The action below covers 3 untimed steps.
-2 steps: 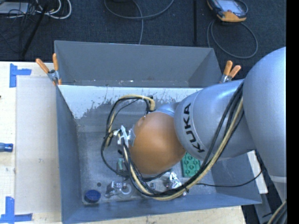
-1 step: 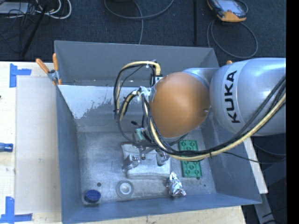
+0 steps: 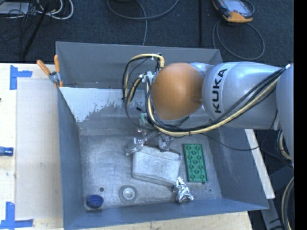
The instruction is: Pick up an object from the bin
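Five items: loose on bin [image 3: 96,128] floor
Grey packet [image 3: 156,166]: flat, frame centre
Gripper [image 3: 148,145]: fingers spread, empty, at packet's upper edge
Green studded block [image 3: 195,163]: right of packet
Foil wad [image 3: 182,191]: lower right
Clear cap [image 3: 127,193]: lower left
Blue cap [image 3: 95,201]: lower-left corner

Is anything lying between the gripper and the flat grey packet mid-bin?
Nothing visible does. The gripper hangs right over the far edge of the grey packet. The green block lies beside the packet and the crumpled foil at its near corner, neither on top of it.
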{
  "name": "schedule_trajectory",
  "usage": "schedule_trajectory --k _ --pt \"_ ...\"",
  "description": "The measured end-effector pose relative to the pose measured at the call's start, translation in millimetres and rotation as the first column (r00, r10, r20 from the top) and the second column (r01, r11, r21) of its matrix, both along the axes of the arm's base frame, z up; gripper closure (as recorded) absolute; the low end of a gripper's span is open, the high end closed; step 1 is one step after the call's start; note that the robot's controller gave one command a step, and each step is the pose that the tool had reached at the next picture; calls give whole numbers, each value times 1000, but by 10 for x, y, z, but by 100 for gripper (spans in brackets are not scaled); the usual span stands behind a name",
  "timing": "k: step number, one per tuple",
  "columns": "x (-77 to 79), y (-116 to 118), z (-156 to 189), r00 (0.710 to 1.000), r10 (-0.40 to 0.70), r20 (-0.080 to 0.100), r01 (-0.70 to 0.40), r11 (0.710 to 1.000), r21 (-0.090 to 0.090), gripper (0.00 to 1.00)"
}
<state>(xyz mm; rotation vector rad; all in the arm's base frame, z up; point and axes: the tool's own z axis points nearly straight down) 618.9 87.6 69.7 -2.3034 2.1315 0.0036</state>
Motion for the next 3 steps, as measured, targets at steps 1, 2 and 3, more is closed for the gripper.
schedule_trajectory --k 1,2,3 --pt "1 62 63 1000 3 8 -3 1000 10 100" --pt "-127 112 796 1000 -9 5 9 1000 -1 100" --pt "-49 81 1399 1000 -22 4 22 1000 -1 100"
